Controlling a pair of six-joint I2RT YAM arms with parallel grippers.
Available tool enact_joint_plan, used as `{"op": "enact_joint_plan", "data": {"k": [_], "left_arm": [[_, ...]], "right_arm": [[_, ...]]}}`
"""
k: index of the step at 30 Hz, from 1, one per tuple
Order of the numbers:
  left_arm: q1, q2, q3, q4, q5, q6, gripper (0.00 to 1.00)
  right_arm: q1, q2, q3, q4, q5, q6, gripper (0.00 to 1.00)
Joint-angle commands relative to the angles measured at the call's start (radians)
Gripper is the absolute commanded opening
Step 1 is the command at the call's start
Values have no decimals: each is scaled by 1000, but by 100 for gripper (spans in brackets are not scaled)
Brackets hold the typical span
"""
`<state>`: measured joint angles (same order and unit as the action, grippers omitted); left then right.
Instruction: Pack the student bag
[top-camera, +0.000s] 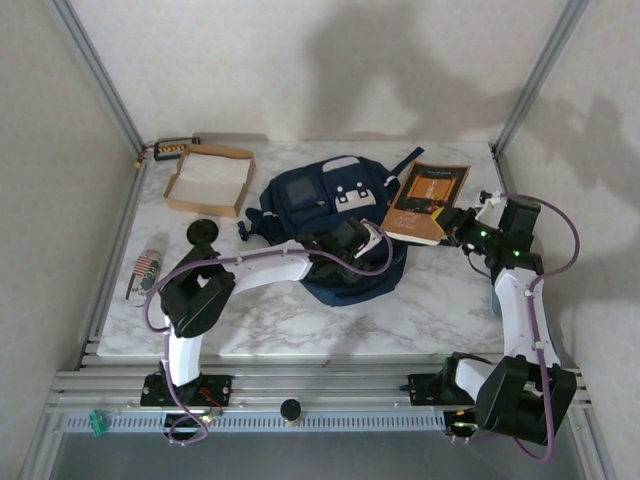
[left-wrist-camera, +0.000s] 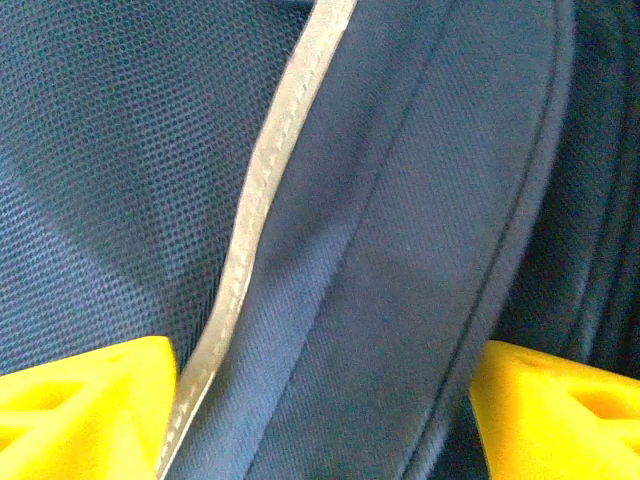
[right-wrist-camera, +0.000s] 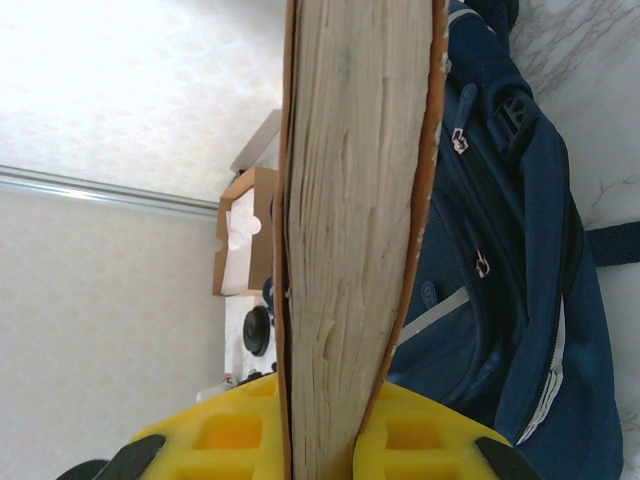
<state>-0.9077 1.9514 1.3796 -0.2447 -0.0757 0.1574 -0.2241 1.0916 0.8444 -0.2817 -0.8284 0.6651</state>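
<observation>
Two yellow fingers (right-wrist-camera: 220, 430) of the right gripper (right-wrist-camera: 320, 435) are clamped on the book (right-wrist-camera: 350, 200), one against each orange cover, with the pale page edge rising between them. From above, that gripper (top-camera: 455, 225) holds the book (top-camera: 425, 200) by its near right corner, just beside the bag's (top-camera: 280, 215) right side.

Left gripper (left-wrist-camera: 320, 400): its fingers (left-wrist-camera: 90, 410) stand wide apart at the two lower corners of the wrist view. The bag's navy fabric (left-wrist-camera: 400, 200) and a pale stripe (left-wrist-camera: 260, 200) run between them. The cloth looks unpinched, and I cannot tell whether the tips touch it. In the top view this gripper (top-camera: 345, 250) sits over the near half of the bag.

The bag lies flat in the middle of the marble table (top-camera: 440, 300). A cardboard box (top-camera: 210, 180) lies at its far left and the book at its right. The right wrist view shows the bag's side with its zips (right-wrist-camera: 510, 250).
</observation>
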Motion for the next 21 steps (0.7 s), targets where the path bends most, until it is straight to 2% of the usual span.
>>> {"op": "enact_joint_plan", "data": {"k": [1,7,11,13,17,21], "left_arm": [[20,34,38,-2,-22,36,65],[62,-5,28,7,68,40,34],[70,-53,26,-3,76,53,9],[73,-83,28,-3,76,59,1],[81,-154,59,-17,54,59,0],[90,-208,117,-37,-19,40,0]], "right_arm": [[-8,-30,2,43,-50,-26,0],[-10,-37,-1,10,-45,-41,0],[-19,-52,-6,22,-101,18,0],[-20,-74,20,-35,-62,1,0],[-20,-112,86,-204,74,-87,0],[-20,-143,74,-279,88,-109,0]]}}
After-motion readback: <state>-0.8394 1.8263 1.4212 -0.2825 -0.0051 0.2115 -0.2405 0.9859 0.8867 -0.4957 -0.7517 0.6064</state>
